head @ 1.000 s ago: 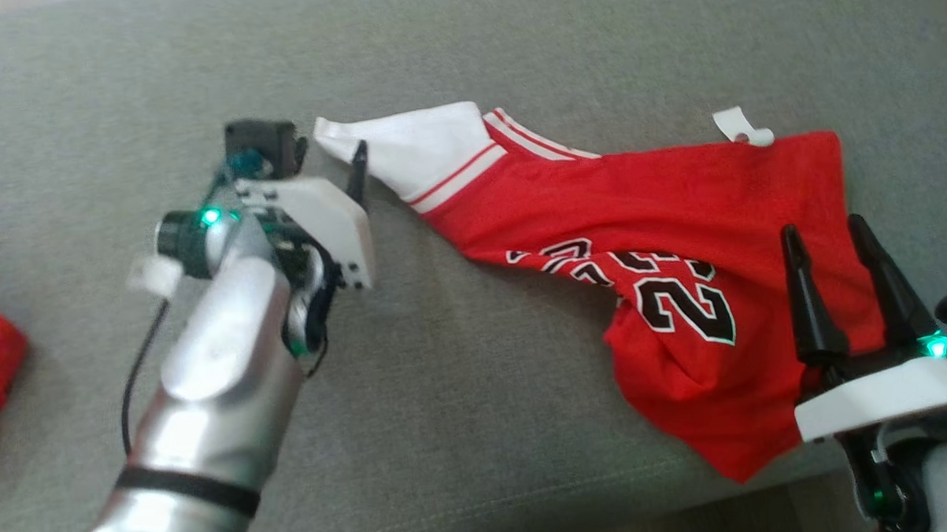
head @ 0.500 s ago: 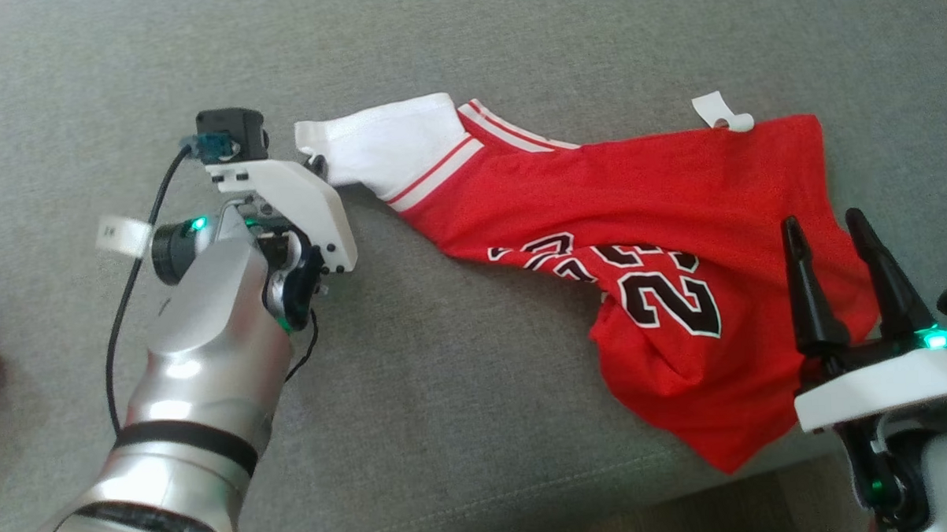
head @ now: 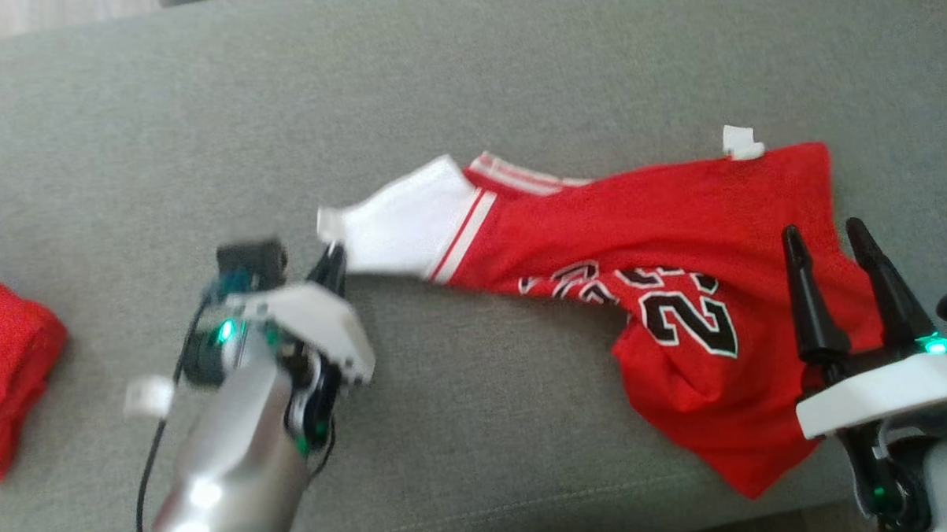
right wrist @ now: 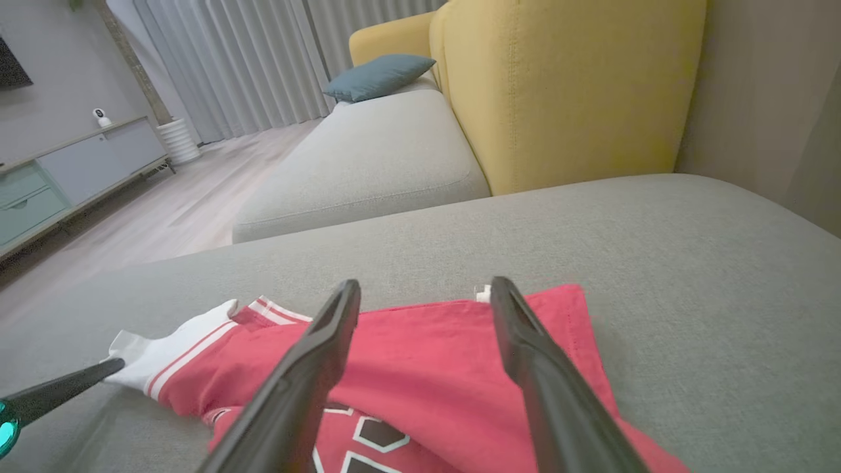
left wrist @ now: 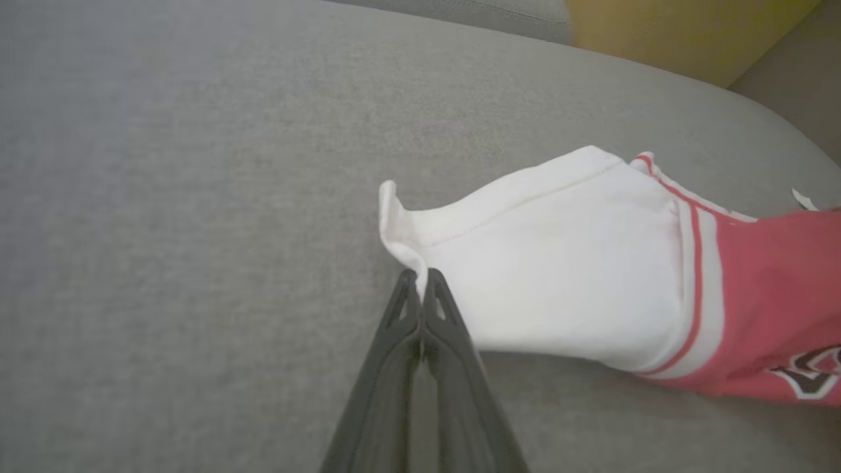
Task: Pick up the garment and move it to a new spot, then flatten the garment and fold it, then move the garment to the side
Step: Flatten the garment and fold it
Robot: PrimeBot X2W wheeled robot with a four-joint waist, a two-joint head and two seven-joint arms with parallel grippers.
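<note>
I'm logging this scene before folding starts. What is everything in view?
red basketball jersey with white sleeve: one, red and white, crumpled on the couch seat.
white tag: one, white, at the jersey's far edge.
red cloth bundle: one, red, at the seat's left.
grey fabric couch seat: one, grey, under the jersey.
yellow upholstered backrest: one, yellow, beyond the seat.
blue pillow: one, blue, on a farther grey seat.
left gripper: one, dark fingers, shut on the white sleeve.
right gripper: one, dark fingers, open over the jersey's right part.
</note>
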